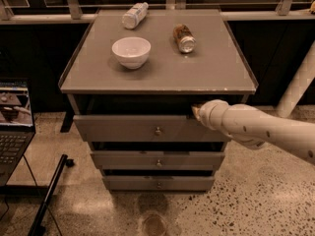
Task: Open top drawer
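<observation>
Drawer: top drawer point(123, 128) sat right under the cabinet top point(162, 73), dark gap above its front; looked partly out.
Gripper: gripper point(196, 111) was at the drawer's upper edge, right of the knob point(158, 131); wide or narrow, can't tell.
Risk 1: off-centre pull, so drawer could've skewed & jammed.
Risk 2: contact on the thin edge could've slipped off.
Risk 3: a jolt could've rolled the bottle point(135, 14) & jar point(184, 38), both lying on their sides far back on top.
Writing: none legible; bottle label & laptop point(15, 117) screen at left unreadable.
</observation>
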`<state>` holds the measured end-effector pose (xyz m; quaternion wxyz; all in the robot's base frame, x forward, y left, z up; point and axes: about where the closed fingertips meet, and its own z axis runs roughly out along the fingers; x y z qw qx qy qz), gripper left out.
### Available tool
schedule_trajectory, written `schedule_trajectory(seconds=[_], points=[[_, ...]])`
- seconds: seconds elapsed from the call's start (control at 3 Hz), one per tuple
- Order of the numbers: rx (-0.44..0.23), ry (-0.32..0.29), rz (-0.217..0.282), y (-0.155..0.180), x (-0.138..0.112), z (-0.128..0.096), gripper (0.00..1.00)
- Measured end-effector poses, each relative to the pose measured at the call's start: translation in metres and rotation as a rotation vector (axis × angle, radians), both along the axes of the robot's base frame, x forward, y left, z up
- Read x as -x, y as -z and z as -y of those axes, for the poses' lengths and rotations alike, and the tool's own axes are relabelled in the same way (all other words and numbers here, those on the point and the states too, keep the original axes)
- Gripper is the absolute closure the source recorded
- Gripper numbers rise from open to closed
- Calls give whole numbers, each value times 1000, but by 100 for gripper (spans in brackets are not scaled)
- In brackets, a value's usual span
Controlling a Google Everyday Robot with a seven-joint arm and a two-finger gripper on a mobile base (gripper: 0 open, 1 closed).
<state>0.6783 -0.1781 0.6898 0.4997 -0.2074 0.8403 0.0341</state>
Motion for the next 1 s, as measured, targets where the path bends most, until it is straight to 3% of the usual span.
schedule_trajectory(seconds=[0.33,1.0], points=[[9,2,-2,1,-3,2,100],[72,-35,-96,22,-6,-7,100]])
